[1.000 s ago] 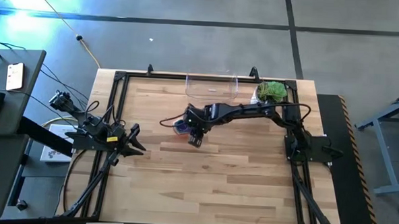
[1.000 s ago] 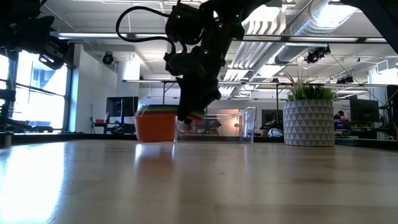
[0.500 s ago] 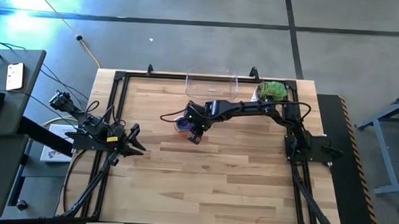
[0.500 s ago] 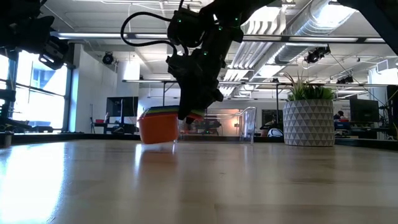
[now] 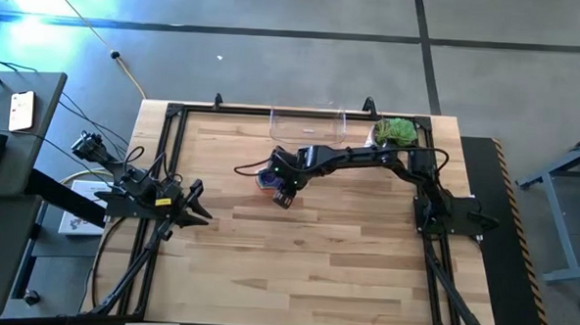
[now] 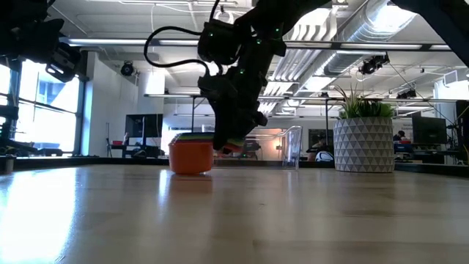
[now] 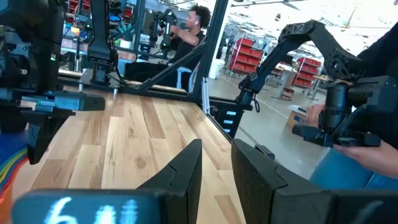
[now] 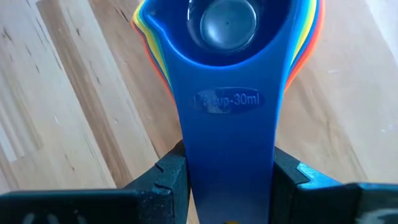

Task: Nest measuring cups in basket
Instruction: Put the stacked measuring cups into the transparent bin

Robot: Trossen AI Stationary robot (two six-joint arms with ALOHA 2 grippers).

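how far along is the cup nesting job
Done: the measuring cups already sit nested in one stack, blue on top. In hand: the right gripper is shut on the stack's handles, holding it near the tabletop, short of the basket. Left: getting the stack into the basket, which looks empty. The left gripper waits open at the table's left edge.

Stack of measuring cups [image 5: 267, 179] sat near table [image 5: 315, 271] middle, basket [image 5: 306, 125] behind at far edge, plant pot [image 5: 395, 133] toward far right corner.
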